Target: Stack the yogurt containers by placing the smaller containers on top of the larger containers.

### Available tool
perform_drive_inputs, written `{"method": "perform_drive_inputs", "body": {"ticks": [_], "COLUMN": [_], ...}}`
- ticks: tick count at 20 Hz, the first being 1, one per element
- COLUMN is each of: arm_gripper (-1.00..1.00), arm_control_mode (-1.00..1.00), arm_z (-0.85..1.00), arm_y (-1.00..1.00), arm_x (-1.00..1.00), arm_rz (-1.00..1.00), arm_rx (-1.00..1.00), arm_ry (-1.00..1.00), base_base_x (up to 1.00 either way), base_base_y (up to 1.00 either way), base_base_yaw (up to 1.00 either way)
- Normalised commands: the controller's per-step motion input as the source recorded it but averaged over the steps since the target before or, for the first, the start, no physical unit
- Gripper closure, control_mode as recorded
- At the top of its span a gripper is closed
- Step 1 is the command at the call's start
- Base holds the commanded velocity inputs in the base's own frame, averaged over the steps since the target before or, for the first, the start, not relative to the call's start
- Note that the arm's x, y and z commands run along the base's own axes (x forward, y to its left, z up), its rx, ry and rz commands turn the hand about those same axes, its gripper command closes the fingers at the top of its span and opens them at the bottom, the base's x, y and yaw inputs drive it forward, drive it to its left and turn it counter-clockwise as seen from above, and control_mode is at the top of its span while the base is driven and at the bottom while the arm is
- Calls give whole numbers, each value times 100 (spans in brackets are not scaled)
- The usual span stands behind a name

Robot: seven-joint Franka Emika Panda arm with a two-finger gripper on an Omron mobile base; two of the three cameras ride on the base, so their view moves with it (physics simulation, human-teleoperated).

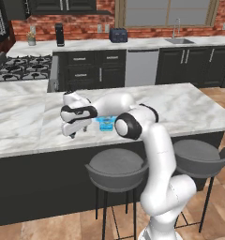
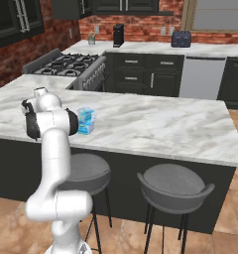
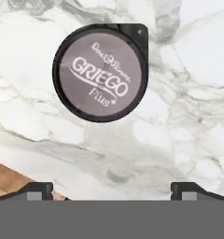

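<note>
The tiny dark round cup (image 3: pixel 101 72) stands upright on the marble counter with its grey "GRIEGO Plus" lid facing the hand view. It lies ahead of my gripper (image 3: pixel 116 191), and nothing sits between the wide-open fingertips (image 3: pixel 39 189). In the left base view my gripper (image 1: pixel 73 132) points down over the counter near its front edge. A little to its right are the blue tubs (image 1: pixel 105 123). In the right base view the medium clear-and-blue cup (image 2: pixel 85 114) appears just above the wide light-blue tub (image 2: pixel 87 127). I cannot tell whether it rests on the tub or stands behind it.
The island counter's front edge (image 3: pixel 20 170) runs close under the hand, with tiled floor beyond it. Two grey stools (image 1: pixel 118 168) (image 1: pixel 198 157) stand below the counter. A stove (image 1: pixel 20 65) stands on the left, and a toaster (image 1: pixel 118 34) and a sink (image 1: pixel 179 41) line the far wall.
</note>
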Motion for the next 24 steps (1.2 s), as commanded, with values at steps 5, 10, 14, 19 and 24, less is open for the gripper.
{"method": "perform_drive_inputs", "body": {"ticks": [5,10,14,19,24], "arm_gripper": [-100,-100,-100,-100,-100], "arm_control_mode": [-100,-100,-100,-100,-100], "arm_z": [-19,-15,-14,-7,-2], "arm_y": [20,12,2,19,42], "arm_x": [25,22,32,34,26], "arm_rz": [20,17,14,12,12], "arm_rx": [11,4,0,0,0], "arm_ry": [4,1,2,1,1], "base_base_x": [0,0,0,0,0], "base_base_y": [0,0,0,0,0], "base_base_yaw": [0,0,0,0,0]}}
